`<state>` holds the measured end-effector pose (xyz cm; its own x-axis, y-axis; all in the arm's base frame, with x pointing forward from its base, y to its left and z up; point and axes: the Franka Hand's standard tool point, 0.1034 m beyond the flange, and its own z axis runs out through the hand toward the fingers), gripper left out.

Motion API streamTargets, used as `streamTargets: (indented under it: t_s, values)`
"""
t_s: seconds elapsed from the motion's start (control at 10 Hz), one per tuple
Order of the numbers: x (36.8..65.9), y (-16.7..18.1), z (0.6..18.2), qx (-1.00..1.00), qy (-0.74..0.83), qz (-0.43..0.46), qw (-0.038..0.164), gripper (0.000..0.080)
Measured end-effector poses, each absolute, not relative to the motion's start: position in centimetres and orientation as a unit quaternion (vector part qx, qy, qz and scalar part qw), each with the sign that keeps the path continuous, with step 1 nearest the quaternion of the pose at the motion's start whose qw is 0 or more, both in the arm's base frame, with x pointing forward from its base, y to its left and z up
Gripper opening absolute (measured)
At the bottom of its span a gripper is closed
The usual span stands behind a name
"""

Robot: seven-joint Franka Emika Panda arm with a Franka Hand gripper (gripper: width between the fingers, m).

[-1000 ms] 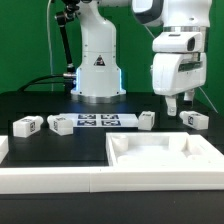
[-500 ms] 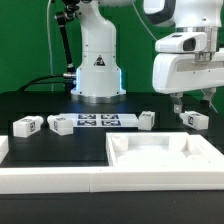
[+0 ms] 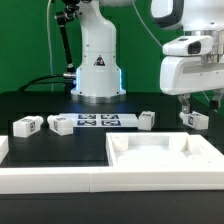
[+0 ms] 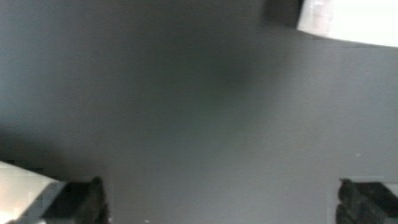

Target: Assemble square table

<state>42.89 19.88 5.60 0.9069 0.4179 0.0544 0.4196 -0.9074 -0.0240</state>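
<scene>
Note the gripper (image 3: 198,103) at 3 o'clock in the exterior view: fingers spread to full width, nothing held, hanging near the first block leg (image 3: 193,119). Find the square tabletop (image 3: 165,150) at 5 o'clock, lying flat with raised rim upward, broad side along the 9-to-3 line, apart from every leg. Find the second leg (image 3: 147,119), third leg (image 3: 61,124) and fourth leg (image 3: 27,125) lying along that same line, flanking the marker board (image 3: 98,121).

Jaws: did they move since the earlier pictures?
Yes. The jaws slid toward the exterior view's right, away from the white robot base, and now hang over the rightmost leg.
</scene>
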Motion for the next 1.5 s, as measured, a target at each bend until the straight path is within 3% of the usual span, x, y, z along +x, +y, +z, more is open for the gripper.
streamTargets:
  t_s: [0.2, 0.5, 0.7, 1.1, 1.2, 1.3, 1.5]
  values:
    - [42.0, 21.6, 5.5, -0.975, -0.221, -0.022, 0.018, 0.0649]
    - [41.9, 21.5, 5.5, -0.974, -0.226, -0.008, 0.012, 0.0649]
    - [41.6, 20.8, 5.5, -0.972, -0.226, 0.066, -0.014, 0.0649]
    - [40.6, 20.4, 4.1, -0.958, -0.218, 0.179, -0.048, 0.0649]
    - [40.9, 20.6, 4.0, -0.95, -0.22, 0.216, -0.053, 0.0649]
    - [41.5, 20.9, 3.8, -0.944, -0.225, 0.237, -0.041, 0.0649]
    - [41.7, 20.8, 4.2, -0.928, -0.208, 0.303, -0.06, 0.0649]
